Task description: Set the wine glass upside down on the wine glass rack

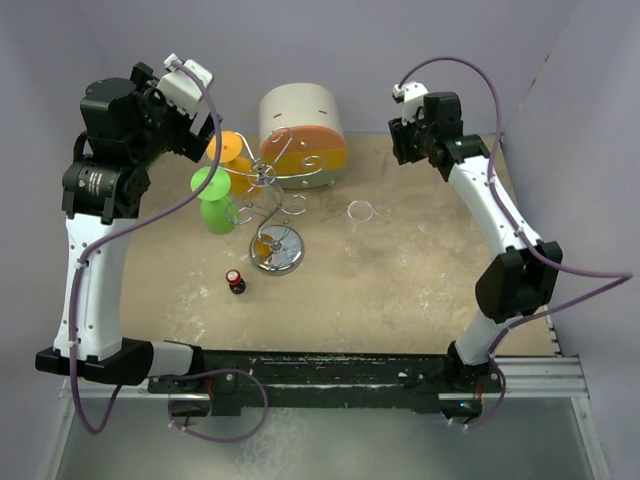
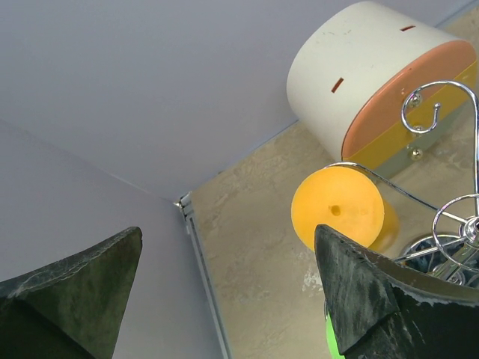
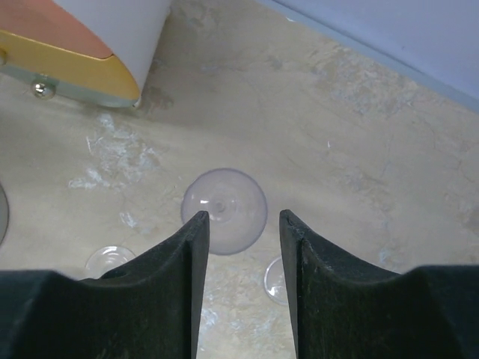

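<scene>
The clear wine glass (image 3: 224,196) stands on the table (image 1: 400,290), apart to the right of the wine glass rack (image 1: 277,252) — thin, slick, breakable (light too). The right gripper (image 3: 239,218) hovers above it, fingers parted; I'd pinch the stem gently. The left gripper (image 2: 228,232) gapes empty.

Wine glass rack (image 1: 266,178): right side seemingly free; orange cup (image 1: 228,149), green cup (image 1: 214,200) crowd left.

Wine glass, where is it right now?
In the top view, the wine glass sits on the table just right of the wine glass rack, near the front right edge of the white-and-orange drum.
</scene>
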Tool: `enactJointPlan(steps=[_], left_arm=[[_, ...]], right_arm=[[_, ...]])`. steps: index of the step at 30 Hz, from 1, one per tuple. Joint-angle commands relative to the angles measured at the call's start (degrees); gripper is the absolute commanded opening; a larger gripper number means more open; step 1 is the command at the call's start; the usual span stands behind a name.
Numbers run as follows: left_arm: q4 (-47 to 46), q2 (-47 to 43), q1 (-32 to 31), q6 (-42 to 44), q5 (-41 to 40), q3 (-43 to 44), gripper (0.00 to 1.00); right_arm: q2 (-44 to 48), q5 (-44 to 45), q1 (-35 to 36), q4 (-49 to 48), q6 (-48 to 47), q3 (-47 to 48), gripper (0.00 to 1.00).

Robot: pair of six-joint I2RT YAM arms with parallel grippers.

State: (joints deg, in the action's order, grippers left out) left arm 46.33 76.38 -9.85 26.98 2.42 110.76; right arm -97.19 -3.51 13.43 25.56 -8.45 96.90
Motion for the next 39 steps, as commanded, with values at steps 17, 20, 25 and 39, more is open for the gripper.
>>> enactJointPlan(steps=[17,20,25,39], left_arm=[[1.6,1.3,-0.3,0.5,-5.5,4.4,0.99],[1.1,1.1,-0.3,0.5,-5.5,3.8,0.99],[0.6,0.6,-0.3,0.6,-5.0,3.2,0.99],[-1.1,-0.3,-0.3,1.8,-4.8,0.0,0.99]], right_arm=[[-6.9,1.7,-1.0,9.1,-2.4,9.3,0.35],[-7.3,1.5,-1.0,9.1,-2.3,8.9,0.32],[-8.2,1.3,-1.0,9.0,-2.0,9.3,0.26],[-10.7,1.8,-1.3,9.3,-2.7,11.8,0.10]])
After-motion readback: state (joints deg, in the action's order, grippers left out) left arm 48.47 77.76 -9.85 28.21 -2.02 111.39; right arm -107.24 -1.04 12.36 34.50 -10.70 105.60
